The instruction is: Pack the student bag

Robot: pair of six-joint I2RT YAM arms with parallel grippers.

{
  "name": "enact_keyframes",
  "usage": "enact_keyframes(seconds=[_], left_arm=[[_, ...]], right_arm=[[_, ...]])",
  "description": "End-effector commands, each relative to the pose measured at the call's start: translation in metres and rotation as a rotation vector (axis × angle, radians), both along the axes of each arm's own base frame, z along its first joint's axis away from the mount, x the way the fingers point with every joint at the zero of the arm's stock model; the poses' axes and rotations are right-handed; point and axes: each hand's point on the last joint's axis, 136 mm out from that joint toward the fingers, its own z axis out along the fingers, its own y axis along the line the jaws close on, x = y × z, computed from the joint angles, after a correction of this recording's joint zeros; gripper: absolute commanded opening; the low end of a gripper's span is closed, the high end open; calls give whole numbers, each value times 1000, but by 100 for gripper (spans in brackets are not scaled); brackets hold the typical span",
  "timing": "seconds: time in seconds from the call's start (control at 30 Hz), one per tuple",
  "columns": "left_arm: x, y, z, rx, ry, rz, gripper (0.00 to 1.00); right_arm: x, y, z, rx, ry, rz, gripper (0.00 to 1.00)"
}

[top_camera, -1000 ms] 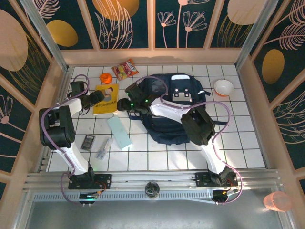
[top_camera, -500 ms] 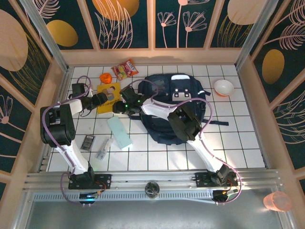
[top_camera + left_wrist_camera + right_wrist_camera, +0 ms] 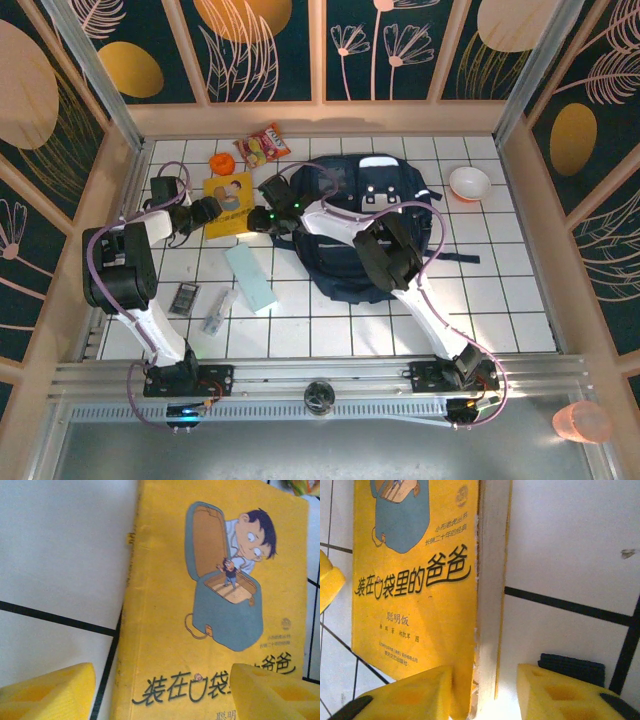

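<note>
The student bag (image 3: 372,225), dark navy with grey buckle patches, lies at the table's centre. Left of it is a yellow picture book (image 3: 228,203), whose cover (image 3: 210,605) shows a boy and a blue bag. My left gripper (image 3: 208,209) is open at the book's left edge; in the left wrist view its jaws (image 3: 161,694) straddle that edge, one pad over tile, one over the cover. My right gripper (image 3: 259,219) is at the book's right edge. It is open (image 3: 485,696), with the white page edge (image 3: 490,605) standing between the pads.
An orange ball (image 3: 222,163) and a snack packet (image 3: 262,147) lie behind the book. A teal box (image 3: 250,277), a calculator (image 3: 184,298) and a clear packet (image 3: 217,312) sit nearer. A white bowl (image 3: 469,182) is far right. A dark strap (image 3: 572,667) lies by my right finger.
My right gripper has come down at the book's right edge. My left gripper has closed in on the left edge. The book has shifted and turned slightly.
</note>
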Motion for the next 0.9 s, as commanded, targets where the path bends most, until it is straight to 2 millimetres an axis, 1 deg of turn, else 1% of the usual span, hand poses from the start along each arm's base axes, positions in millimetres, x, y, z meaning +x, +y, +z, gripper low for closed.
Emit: enact_keyframes(seconds=[0.0, 0.1, 0.13, 0.17, 0.2, 0.27, 0.37, 0.43, 0.47, 0.6, 0.77, 0.87], left_arm=[[-2, 2, -6, -14, 18, 35, 69], [-3, -6, -18, -63, 39, 14, 67], [-4, -10, -20, -85, 36, 6, 67], [-1, -13, -17, -108, 18, -3, 66], [-8, -17, -25, -131, 33, -10, 66], [-10, -23, -30, -164, 40, -25, 65], [-12, -36, -31, -243, 28, -57, 62], [-14, -45, -23, -302, 9, -75, 60], [-14, -49, -16, -326, -10, -84, 60], [-20, -65, 23, -416, -90, -144, 59], [-32, -74, 65, -434, -164, -222, 60], [-35, -80, 80, -460, -192, -256, 60]], right_arm=[[-2, -11, -41, -69, 56, -7, 33], [-4, -8, -48, -62, 77, 11, 25], [-5, -6, -49, -57, 85, 16, 24], [-6, -6, -51, -56, 91, 21, 22], [-8, -5, -53, -56, 98, 26, 20], [-10, -4, -55, -55, 107, 31, 19], [-12, -2, -55, -47, 114, 42, 17], [-14, -1, -55, -43, 121, 45, 17], [-14, -1, -55, -40, 125, 45, 17], [-14, 3, -51, -28, 129, 47, 16], [-15, 6, -45, -12, 134, 55, 15], [-14, 8, -42, -2, 135, 58, 14]])
